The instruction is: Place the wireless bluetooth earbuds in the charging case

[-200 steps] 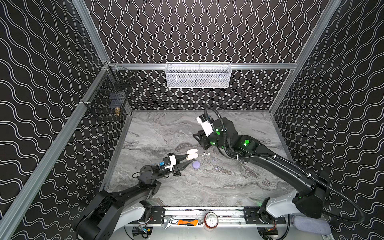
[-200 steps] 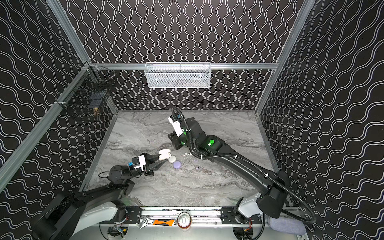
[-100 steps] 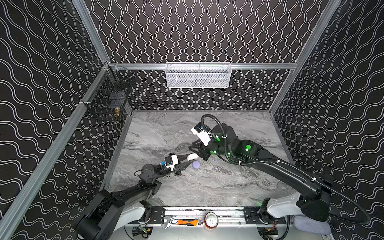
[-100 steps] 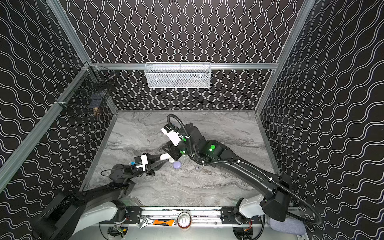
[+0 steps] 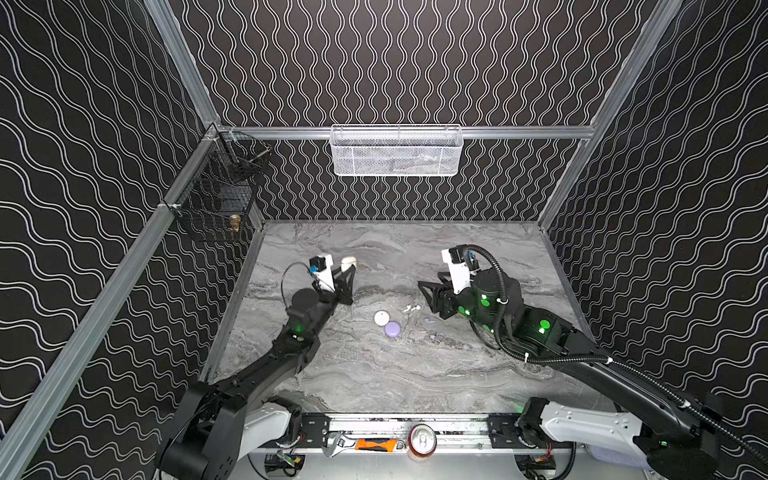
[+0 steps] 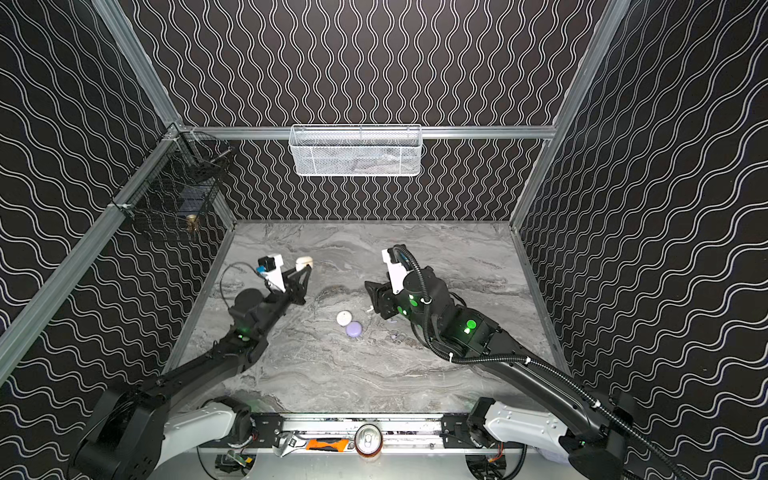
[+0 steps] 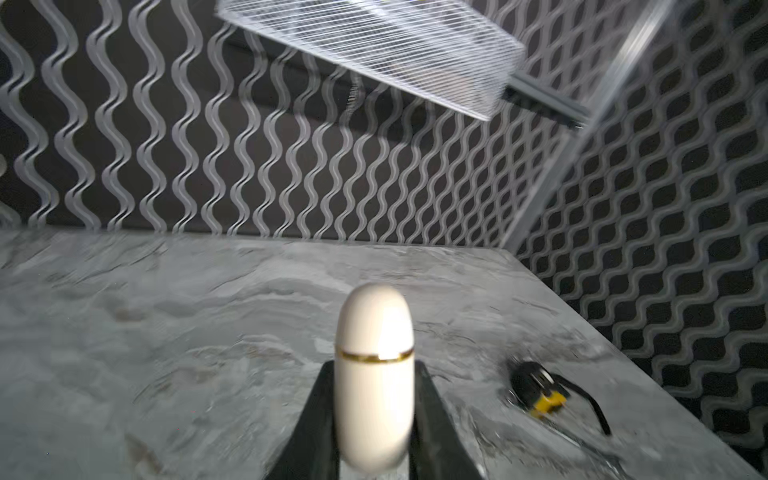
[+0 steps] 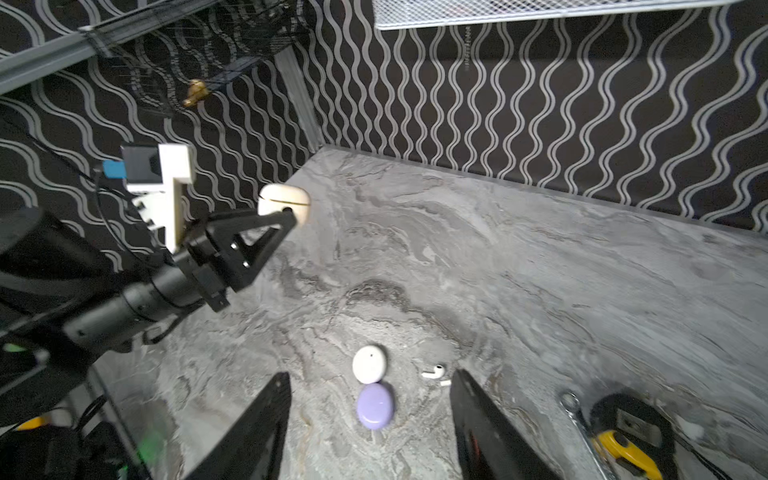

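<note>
My left gripper point(image 5: 350, 269) is shut on a cream-beige charging case point(image 5: 348, 262) with a gold seam, lid closed, and holds it above the table's back left. The left wrist view shows the charging case point(image 7: 374, 374) clamped between both fingers. My right gripper point(image 5: 429, 291) stands open and empty at the right. A white earbud point(image 8: 434, 371) with a short stem lies just inside one of its fingers point(image 8: 478, 415). White earbuds point(image 5: 411, 308) and a small lilac earbud point(image 5: 431, 320) lie on the marble. In a top view the case point(image 6: 304, 262) shows too.
A round white case point(image 5: 381, 318) touches a lilac case point(image 5: 392, 328) mid-table, in front of my right gripper. A white mesh basket point(image 5: 395, 150) hangs on the back wall, a black wire basket point(image 5: 216, 199) on the left wall. A wrench point(image 5: 338, 444) and can point(image 5: 422, 440) sit on the front rail.
My left gripper has carried the cream case from mid-table toward the back left. My right gripper has pulled back to the right and opened.
</note>
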`<state>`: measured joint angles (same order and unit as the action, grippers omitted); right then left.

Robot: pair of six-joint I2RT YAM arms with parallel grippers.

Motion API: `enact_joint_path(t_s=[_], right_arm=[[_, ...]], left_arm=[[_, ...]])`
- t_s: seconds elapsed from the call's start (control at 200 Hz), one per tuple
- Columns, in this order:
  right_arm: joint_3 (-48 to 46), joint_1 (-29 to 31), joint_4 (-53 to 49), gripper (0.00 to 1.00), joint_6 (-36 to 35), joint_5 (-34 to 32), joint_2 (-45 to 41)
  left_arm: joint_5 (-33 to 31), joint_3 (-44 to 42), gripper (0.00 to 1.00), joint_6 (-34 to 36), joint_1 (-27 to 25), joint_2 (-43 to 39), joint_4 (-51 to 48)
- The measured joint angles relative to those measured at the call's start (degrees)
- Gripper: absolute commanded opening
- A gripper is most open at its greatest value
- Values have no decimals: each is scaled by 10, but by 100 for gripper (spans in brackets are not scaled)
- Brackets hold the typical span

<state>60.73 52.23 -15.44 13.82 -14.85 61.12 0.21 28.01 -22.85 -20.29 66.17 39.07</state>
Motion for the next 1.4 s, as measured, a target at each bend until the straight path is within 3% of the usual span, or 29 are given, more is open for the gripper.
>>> enact_joint_path(t_s=[0.115, 0.305, 0.44, 0.636, 1.036, 1.096, 1.256, 1.396], right_arm=[[0, -3, 3, 60, 18, 4, 24], [7, -5, -25, 63, 78, -9, 103], [-20, 15, -34, 72, 142, -16, 160], [-24, 83, -35, 77, 212, -38, 236], [-8, 100, -4, 86, 263, -46, 337], [-5, 100, -4, 86, 266, -49, 351], [20, 101, -6, 87, 273, -61, 395], [44, 103, -18, 87, 273, -73, 435]], left_arm=[[-21, 41, 0, -25, 18, 37, -95], [29, 76, 0, -43, 48, 143, -177], [63, 101, 0, -54, 67, 200, -191], [111, 137, 0, -65, 88, 279, -209], [175, 175, 0, -89, 132, 365, -214], [188, 175, 9, -101, 141, 375, -194], [197, 165, 54, -113, 152, 375, -178], [181, 157, 71, -112, 154, 352, -195]])
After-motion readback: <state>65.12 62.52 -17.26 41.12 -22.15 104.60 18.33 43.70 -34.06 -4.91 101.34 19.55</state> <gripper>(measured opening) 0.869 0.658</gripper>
